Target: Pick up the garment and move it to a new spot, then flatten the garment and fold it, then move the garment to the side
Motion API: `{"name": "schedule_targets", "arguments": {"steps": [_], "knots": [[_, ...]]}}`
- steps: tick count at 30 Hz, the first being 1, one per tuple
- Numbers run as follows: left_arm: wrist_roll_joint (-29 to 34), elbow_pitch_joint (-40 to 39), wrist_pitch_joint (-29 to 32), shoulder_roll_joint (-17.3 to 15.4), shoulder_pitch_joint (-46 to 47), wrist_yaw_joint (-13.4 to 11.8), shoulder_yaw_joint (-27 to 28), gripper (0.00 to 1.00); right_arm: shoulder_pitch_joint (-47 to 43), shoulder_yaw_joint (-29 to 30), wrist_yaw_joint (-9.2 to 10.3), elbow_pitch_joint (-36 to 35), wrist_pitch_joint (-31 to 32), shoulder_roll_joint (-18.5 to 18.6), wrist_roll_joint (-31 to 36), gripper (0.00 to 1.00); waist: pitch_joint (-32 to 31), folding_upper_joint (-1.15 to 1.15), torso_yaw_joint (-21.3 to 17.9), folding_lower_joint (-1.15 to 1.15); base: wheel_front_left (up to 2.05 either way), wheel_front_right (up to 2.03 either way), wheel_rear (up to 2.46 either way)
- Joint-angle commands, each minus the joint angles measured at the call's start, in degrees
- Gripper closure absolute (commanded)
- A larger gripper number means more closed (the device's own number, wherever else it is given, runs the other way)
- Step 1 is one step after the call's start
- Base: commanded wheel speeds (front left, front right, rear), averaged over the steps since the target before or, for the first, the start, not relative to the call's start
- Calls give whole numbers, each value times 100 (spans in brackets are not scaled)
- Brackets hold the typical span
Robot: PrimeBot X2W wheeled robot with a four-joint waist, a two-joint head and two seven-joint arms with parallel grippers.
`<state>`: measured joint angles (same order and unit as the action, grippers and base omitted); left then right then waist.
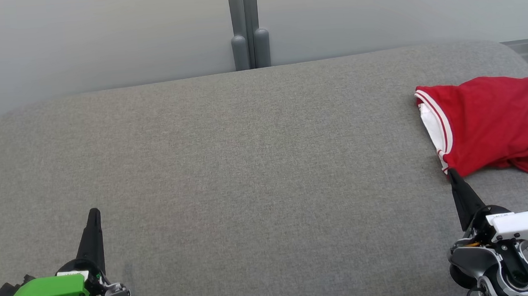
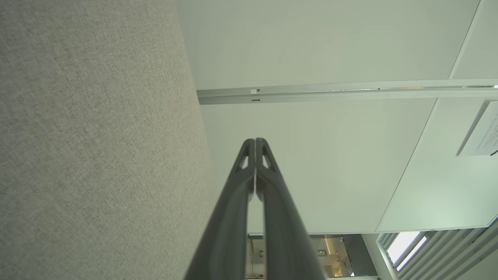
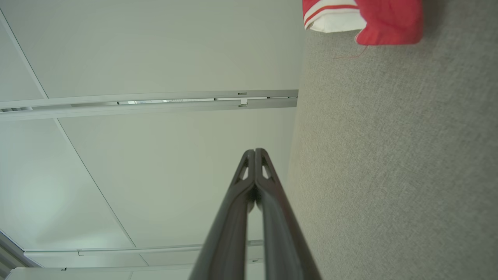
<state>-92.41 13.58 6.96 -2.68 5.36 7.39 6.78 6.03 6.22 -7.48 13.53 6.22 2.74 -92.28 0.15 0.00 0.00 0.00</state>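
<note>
The garment (image 1: 494,125) is red with white striped trim, folded into a compact bundle at the right edge of the grey fabric surface (image 1: 247,167). Its lower corner (image 3: 389,23) also appears at the top of the right wrist view. My right gripper (image 1: 451,173) is shut with nothing in it, its tip just below the bundle's near left corner. At the lower left my left gripper (image 1: 93,212) is shut and holds nothing, far from the garment. Both wrist views show the fingertips pressed together, the left gripper (image 2: 255,140) and the right gripper (image 3: 255,150).
A pale wall (image 1: 98,39) with a grey vertical post (image 1: 248,26) runs behind the surface. The surface's rounded back edge and corners curve down at left and right.
</note>
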Motion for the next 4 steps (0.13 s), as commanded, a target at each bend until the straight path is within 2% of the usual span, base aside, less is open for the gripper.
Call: {"name": "schedule_targets", "arguments": {"steps": [1, 4], "knots": [[-7, -12, -9, -38, 81, 28, 11, 100, -65, 10, -2, -22, 26, 26, -42, 100, 0, 0, 0, 0, 0, 0, 0], [-7, -12, -9, -38, 81, 29, 11, 100, -65, 10, -2, -22, 26, 26, -42, 100, 0, 0, 0, 0, 0, 0, 0]]}}
